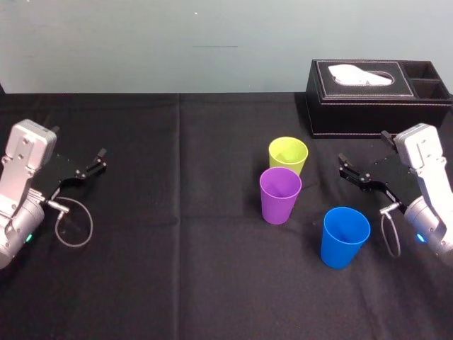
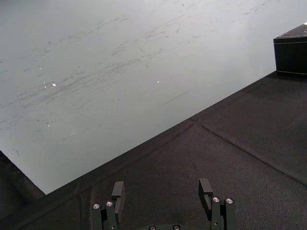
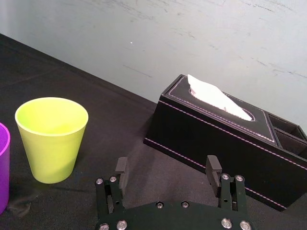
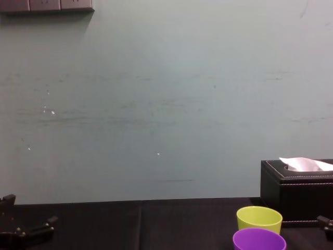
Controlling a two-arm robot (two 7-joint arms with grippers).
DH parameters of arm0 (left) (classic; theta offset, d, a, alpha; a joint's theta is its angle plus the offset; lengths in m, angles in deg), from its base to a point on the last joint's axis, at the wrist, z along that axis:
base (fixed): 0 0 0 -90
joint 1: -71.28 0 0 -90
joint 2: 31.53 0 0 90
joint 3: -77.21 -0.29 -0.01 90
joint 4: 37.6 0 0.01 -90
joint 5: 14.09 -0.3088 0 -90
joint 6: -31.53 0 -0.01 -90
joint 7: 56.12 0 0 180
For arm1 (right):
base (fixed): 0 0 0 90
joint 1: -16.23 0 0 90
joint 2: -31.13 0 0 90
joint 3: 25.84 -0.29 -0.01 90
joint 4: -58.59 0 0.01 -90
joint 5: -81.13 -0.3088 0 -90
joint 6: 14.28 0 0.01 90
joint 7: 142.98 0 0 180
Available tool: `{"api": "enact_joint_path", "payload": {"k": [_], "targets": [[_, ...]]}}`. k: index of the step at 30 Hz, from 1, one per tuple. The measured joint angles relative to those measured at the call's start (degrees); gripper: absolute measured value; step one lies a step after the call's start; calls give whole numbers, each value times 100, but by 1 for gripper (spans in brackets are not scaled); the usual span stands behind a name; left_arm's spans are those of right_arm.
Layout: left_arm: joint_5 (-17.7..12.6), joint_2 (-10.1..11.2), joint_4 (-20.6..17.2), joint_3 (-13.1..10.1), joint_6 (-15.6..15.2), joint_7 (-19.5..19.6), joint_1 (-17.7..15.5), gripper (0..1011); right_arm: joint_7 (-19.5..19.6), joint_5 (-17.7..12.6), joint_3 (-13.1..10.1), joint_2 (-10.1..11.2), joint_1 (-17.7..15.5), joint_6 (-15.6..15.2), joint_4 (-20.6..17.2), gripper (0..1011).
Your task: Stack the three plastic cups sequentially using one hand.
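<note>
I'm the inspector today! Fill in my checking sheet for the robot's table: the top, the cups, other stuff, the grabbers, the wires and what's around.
Surface: black cloth, flat, with a fold line down the middle.
Job's things: yellow-green cup, purple cup and blue cup, all upright, none stacked; the blue one stands apart, toward the right.
Clutter: black tissue box at the far right, tissue poking out.
Grippers: left gripper open, far left, empty; right gripper open, near the tissue box, empty.
Cables: left cable loop and right cable loop, one at each wrist.
Surroundings: pale wall behind.

My upper right, black tissue box (image 1: 368, 113), white tissue (image 1: 357, 74) poking out, black tablecloth (image 1: 177, 269) below, pale wall (image 1: 141, 42) above
</note>
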Motion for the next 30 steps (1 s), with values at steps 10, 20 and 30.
{"api": "enact_joint_path", "payload": {"k": [10, 20, 30], "targets": [[0, 0, 0, 0, 0, 0, 0, 1011, 0, 0, 0, 0, 0, 0, 0, 1002], [0, 0, 0, 0, 0, 0, 0, 1012, -24, 7, -124, -28, -31, 80, -7, 1002], [0, 0, 0, 0, 0, 0, 0, 1011, -140, -99, -457, 121, -379, 46, -381, 1002]]}}
